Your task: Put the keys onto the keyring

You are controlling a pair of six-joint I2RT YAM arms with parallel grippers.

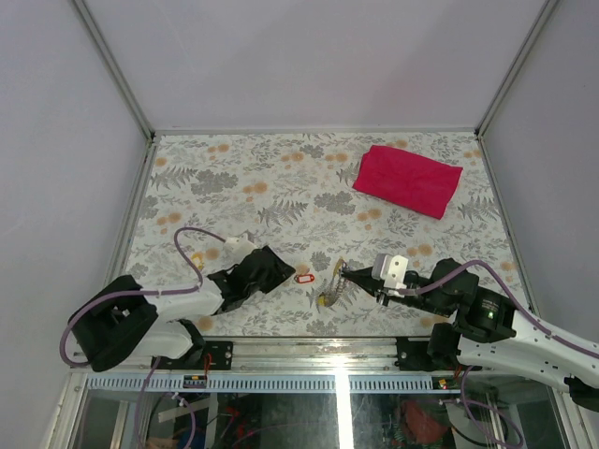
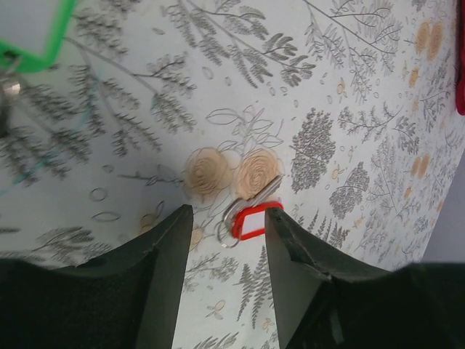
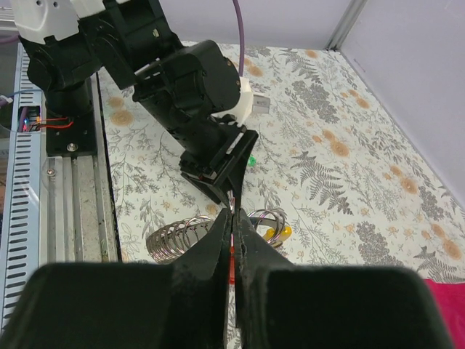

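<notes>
From above, my left gripper (image 1: 285,271) reached low over the flowered table (image 1: 234,178), its tips just beside the red-tagged key (image 1: 303,277). The keyring (image 1: 330,288) lay just right of that key, with my right gripper (image 1: 345,272) at its upper end. A red cloth (image 1: 408,180) sat well apart, toward the far right.

My left wrist camera showed my fingers (image 2: 163,276) partly spread and holding nothing. The red-tagged key (image 2: 251,222) lay on the table between their tips. A green-tagged key (image 2: 33,36) showed in the upper left corner.

In my right wrist view my fingers (image 3: 211,254) were pressed together. Whether they pinched the keyring's wire I could not tell. The keyring (image 3: 185,236) lay at their tips, with my left gripper just beyond it.
</notes>
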